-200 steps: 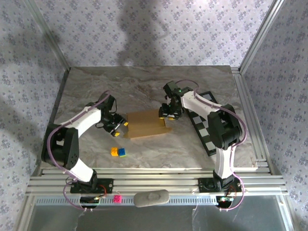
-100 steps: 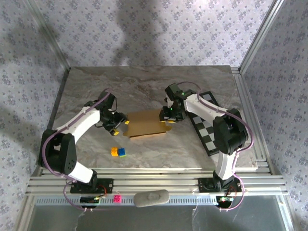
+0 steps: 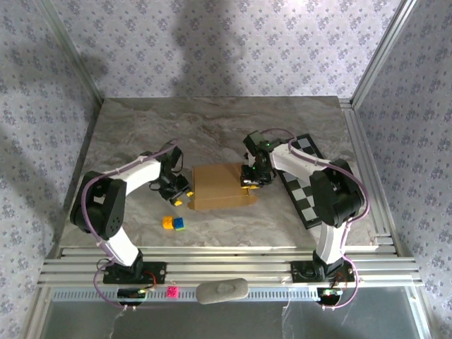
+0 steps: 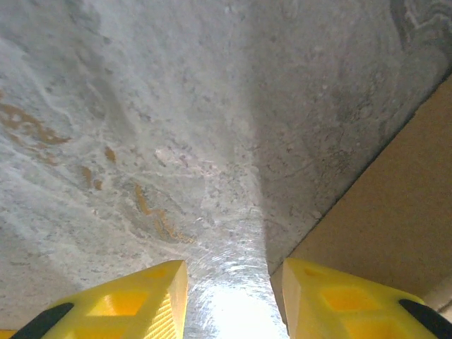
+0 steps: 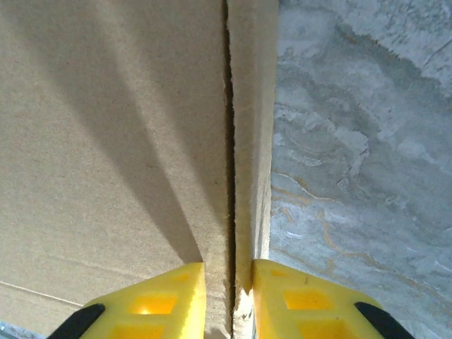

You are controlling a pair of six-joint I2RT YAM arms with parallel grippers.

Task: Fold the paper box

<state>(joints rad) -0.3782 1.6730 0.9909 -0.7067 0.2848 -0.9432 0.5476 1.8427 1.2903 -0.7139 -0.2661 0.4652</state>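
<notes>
- Top view: box (image 3: 220, 187) lying mid-bench (image 3: 212, 127). Left tool (image 3: 181, 195) at its left edge, right tool (image 3: 248, 181) at its right edge. Checkerboard (image 3: 302, 185) just right of box; two small cubes (image 3: 173, 223) near its front-left corner.
- Left wrist: left tool (image 4: 229, 311) with fingers apart, bare bench between; box (image 4: 395, 212) just beside right finger.
- Right wrist: right tool (image 5: 228, 304) part open around narrow edge flap of box (image 5: 106, 141); bench to the right.

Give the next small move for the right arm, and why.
Likely close the right gripper on the flap to fold it inward: its fingers straddle the right edge of the paper box, and the open left gripper sits beside the opposite side.
</notes>
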